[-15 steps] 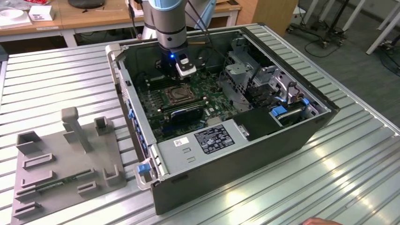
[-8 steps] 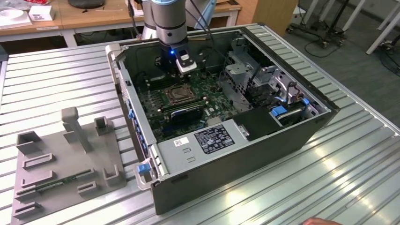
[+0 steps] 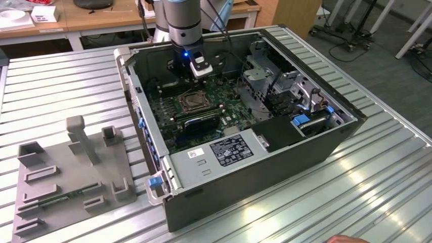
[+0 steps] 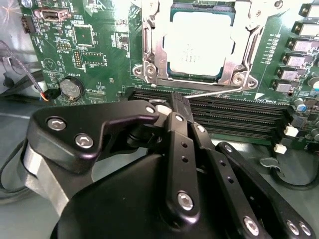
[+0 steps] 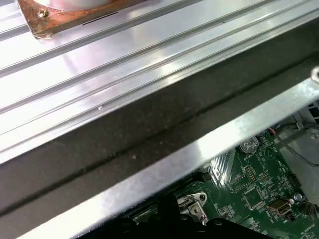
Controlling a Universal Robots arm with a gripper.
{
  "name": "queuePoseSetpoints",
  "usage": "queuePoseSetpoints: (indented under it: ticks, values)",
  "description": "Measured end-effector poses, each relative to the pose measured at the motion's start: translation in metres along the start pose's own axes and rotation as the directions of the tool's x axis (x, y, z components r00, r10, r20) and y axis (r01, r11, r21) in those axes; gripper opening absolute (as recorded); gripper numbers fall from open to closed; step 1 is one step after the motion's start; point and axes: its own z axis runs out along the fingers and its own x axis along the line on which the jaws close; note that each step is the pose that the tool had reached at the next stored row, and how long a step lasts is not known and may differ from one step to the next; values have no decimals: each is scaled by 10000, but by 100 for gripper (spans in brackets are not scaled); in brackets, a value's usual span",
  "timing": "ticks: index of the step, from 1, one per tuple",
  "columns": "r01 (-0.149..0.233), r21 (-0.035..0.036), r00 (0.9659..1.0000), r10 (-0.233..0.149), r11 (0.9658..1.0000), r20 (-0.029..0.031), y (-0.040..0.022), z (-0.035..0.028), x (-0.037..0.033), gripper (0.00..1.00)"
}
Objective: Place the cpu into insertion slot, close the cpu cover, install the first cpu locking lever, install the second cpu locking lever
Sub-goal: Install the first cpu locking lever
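Note cpu (image 4: 199, 45) seated in insertion slot (image 4: 199, 76), cpu cover (image 4: 152, 50) down around it. Read gripper (image 4: 172, 107) as pressed together, pinching nothing, poised over memory slots (image 4: 239, 117) just beside the cover. Judge locking-lever step in hand; calls for catching the thin wire lever (image 4: 219, 92) along the cover's edge; cannot tell if latched.

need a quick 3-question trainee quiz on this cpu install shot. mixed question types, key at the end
1. True or false: in the second wrist view, the cpu lies framed by the cpu cover.
2. In the second wrist view, what lies between the gripper and the cpu cover? A) memory slots B) a cooling fan C) a coiled cable
3. In the exterior view, on which side of the computer case does the grey fixture plate lie?

Key: 1 true; 2 A; 3 the exterior view's left.
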Motion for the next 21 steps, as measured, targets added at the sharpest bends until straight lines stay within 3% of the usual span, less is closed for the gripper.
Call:
queuePoseSetpoints:
  ticks: [9,21]
  values:
    - [-818,83,9965,817,9966,156,-20,32,-3,11]
    - [-1119,144,9935,1115,9936,238,-30,80,2,11]
